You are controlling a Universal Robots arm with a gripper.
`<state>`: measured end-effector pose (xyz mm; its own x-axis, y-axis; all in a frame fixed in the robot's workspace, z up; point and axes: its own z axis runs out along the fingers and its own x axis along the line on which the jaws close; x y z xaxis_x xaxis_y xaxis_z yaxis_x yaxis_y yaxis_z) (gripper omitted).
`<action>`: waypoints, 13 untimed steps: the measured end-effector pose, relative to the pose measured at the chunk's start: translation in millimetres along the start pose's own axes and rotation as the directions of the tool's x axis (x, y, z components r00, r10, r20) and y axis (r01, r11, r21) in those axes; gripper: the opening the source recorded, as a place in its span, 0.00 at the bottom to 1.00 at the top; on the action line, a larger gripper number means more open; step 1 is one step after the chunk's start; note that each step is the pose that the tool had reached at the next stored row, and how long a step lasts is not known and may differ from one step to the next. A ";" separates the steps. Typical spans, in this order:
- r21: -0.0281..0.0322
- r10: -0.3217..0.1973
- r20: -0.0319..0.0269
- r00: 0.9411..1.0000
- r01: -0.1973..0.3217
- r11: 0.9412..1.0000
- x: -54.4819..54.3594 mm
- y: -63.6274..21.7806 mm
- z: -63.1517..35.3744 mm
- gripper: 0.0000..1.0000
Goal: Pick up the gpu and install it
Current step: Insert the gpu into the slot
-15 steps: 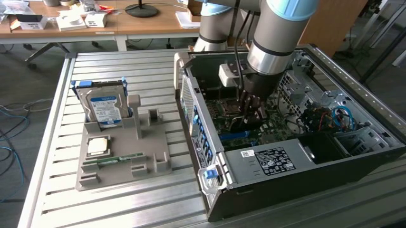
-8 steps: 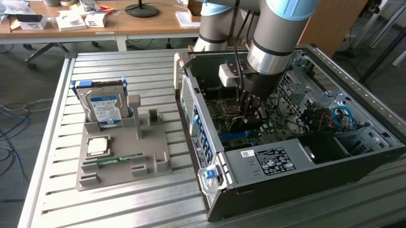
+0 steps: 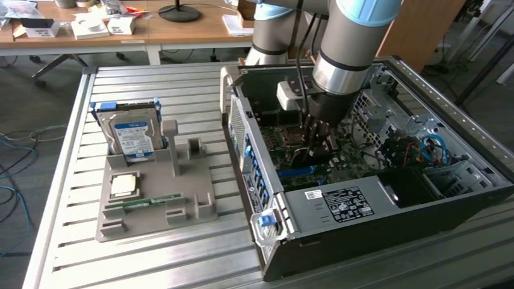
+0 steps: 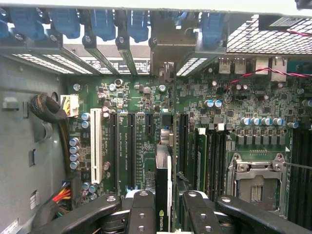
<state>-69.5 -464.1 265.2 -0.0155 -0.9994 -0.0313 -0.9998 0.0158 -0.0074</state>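
Exterior view: open computer case (image 3: 337, 205) on the right half of the slatted table (image 3: 120, 84); gripper (image 3: 313, 135) is down inside it, over the motherboard (image 3: 353, 159). Grey tray (image 3: 173, 180) near the table's left edge holds a hard drive (image 3: 132, 135), a CPU (image 3: 123, 185) and a memory stick (image 3: 144, 203). Wrist view: claw pinches the gpu (image 4: 162, 180) on edge between its fingers (image 4: 141, 209), above the black slots (image 4: 130, 146); seated or not, cannot tell.
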 end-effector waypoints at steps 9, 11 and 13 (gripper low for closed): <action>0.002 -0.001 0.000 1.000 0.001 1.000 -0.5 0.7 0.0 0.26; 0.002 -0.001 0.000 1.000 0.001 1.000 -0.6 1.3 0.0 0.26; 0.002 -0.001 0.000 1.000 0.001 1.000 -0.6 1.4 0.1 0.26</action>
<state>-70.9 -463.5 265.1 -0.0141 -0.9994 -0.0312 -0.9998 0.0144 -0.0097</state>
